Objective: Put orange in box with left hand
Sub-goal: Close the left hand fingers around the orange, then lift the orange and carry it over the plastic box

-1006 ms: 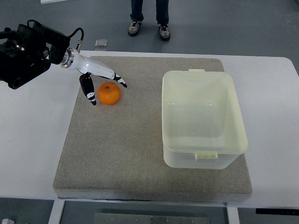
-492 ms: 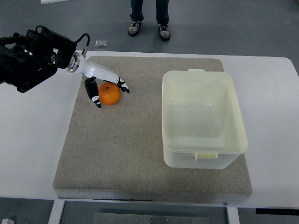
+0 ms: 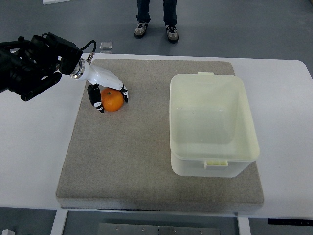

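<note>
Now | left robot hand (image 3: 105, 88) | fingers curled round orange (image 3: 112, 100) | orange resting on mat (image 3: 146, 161)

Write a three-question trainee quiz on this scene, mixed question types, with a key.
1. True or false: the orange already lies inside the box.
2. Which hand is on the orange? A. the left hand B. the right hand C. a person's hand
3. Fill in: the orange and box both rest on a grey ____ atop the white table.

Key: 1. False; it lies on the mat, left of the empty box, with the left hand's fingers curled round it. 2. A. 3. mat.
</note>
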You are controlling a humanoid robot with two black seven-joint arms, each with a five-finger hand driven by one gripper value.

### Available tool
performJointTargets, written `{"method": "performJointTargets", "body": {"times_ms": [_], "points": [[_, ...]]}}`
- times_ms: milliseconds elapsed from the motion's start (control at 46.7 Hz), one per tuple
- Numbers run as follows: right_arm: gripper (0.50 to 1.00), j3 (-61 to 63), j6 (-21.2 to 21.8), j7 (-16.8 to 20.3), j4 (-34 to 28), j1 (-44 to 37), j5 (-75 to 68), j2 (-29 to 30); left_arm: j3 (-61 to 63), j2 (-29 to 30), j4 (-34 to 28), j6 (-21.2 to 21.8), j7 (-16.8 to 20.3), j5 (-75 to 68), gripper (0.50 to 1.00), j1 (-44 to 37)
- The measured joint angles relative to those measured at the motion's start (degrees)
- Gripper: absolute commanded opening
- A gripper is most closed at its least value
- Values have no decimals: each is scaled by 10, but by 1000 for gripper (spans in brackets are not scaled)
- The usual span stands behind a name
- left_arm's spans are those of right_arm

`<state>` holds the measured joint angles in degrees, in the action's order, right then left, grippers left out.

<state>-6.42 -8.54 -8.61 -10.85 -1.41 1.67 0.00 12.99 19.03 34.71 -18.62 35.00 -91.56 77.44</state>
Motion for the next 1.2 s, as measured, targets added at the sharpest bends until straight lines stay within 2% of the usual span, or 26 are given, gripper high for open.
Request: {"method": "performJointTargets", "body": {"times_ms": [771,1199], "points": [[932,0,0,0,0,0,0,0,-16,-6,-43,1,0,42,500,21],[932,0,0,0,0,0,0,0,-21,-5,-59,1,0,94,500,81]]}}
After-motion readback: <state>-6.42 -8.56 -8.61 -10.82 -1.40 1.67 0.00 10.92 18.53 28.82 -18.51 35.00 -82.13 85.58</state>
